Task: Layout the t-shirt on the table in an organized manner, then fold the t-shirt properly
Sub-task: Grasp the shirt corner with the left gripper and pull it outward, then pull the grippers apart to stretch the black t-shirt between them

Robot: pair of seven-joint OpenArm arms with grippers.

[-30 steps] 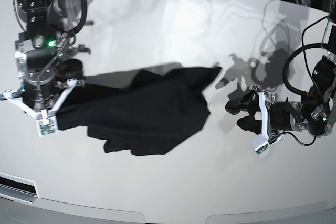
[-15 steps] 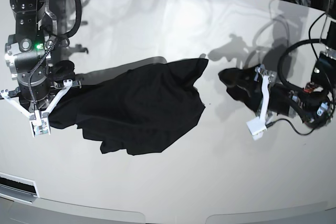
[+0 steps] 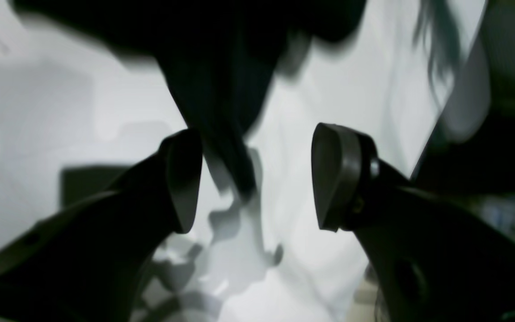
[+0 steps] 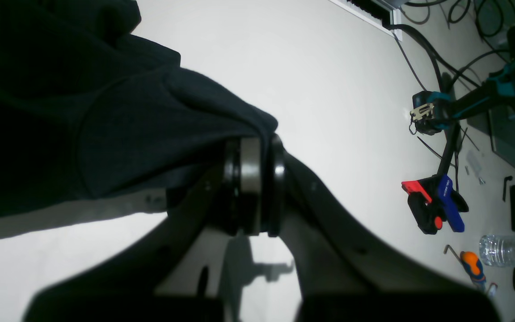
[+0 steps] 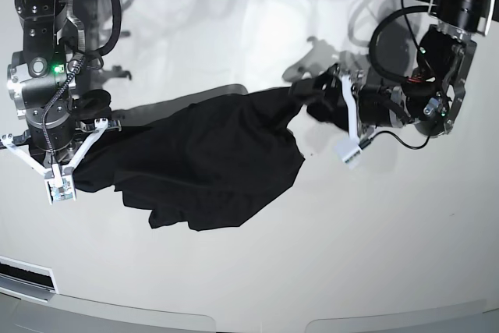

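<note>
White counter (image 5: 234, 271) carries the crumpled t-shirt (image 5: 203, 165); right end effector (image 4: 257, 179) pinches its edge, left end effector (image 3: 253, 179) spread, seemingly around a blurred corner.

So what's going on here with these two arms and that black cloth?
A two-armed robot is spreading out a black t-shirt on a white table. The right gripper has its jaws shut on one edge of the shirt. The left gripper has its jaws open around a pointed corner at the opposite side, not yet closed on it. The shirt lies crumpled between them, not flat.
</note>
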